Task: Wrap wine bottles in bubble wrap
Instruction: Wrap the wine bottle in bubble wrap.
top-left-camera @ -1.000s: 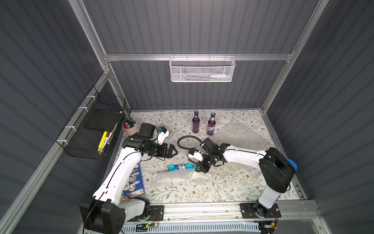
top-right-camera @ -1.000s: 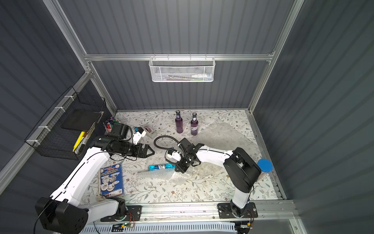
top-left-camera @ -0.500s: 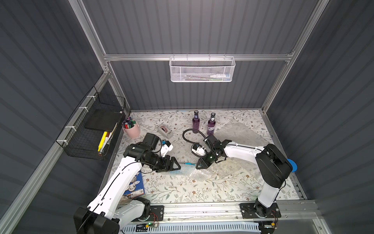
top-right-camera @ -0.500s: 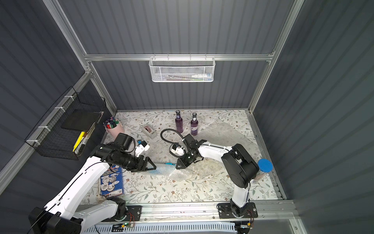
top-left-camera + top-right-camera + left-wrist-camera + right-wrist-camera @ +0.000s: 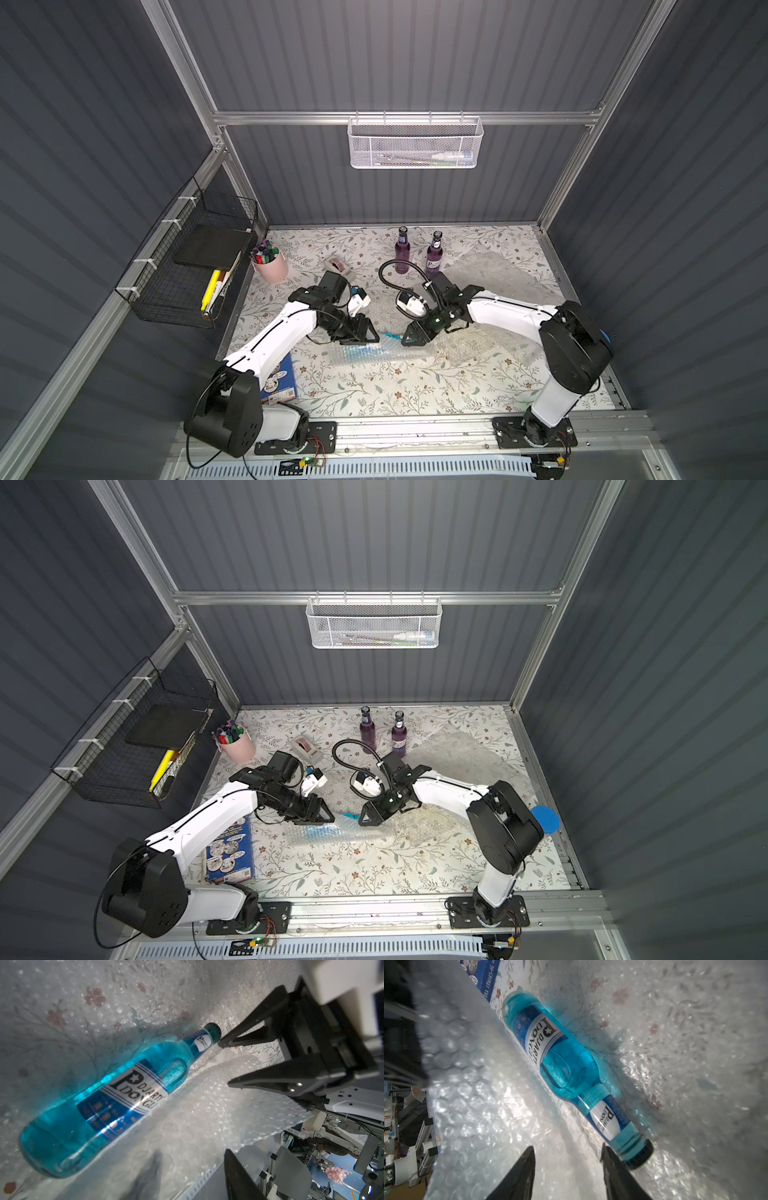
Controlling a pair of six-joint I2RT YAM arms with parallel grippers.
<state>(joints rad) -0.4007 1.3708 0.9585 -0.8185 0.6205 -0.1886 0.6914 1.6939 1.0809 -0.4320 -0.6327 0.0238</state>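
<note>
The bright blue wine bottle (image 5: 99, 1097) lies on its side on a bubble wrap (image 5: 465, 351) sheet at mid table, and in both top views it shows only as blue (image 5: 357, 353) through a fold of wrap raised in front of it. My left gripper (image 5: 193, 1172) is at the bottle's base end, open, with the wrap's edge between its fingers. My right gripper (image 5: 568, 1159) is at the cap end (image 5: 641, 1155), open over the wrap, one finger beside the cap. Two purple wine bottles (image 5: 402, 255) (image 5: 434, 259) stand at the back. A second wrap sheet (image 5: 494, 274) lies back right.
A pink cup of markers (image 5: 272, 266) and a tape dispenser (image 5: 338, 266) stand back left. A blue book (image 5: 280, 382) lies by the left arm's base. A wire basket (image 5: 195, 266) hangs on the left wall, a white mesh basket (image 5: 415, 143) on the back wall. A blue lid (image 5: 545, 818) shows at the right edge.
My left arm came forward from the back left to the bottle, and its jaws narrowed. My right gripper's jaws opened at the cap end. Wrap now rises in front of the bottle.
</note>
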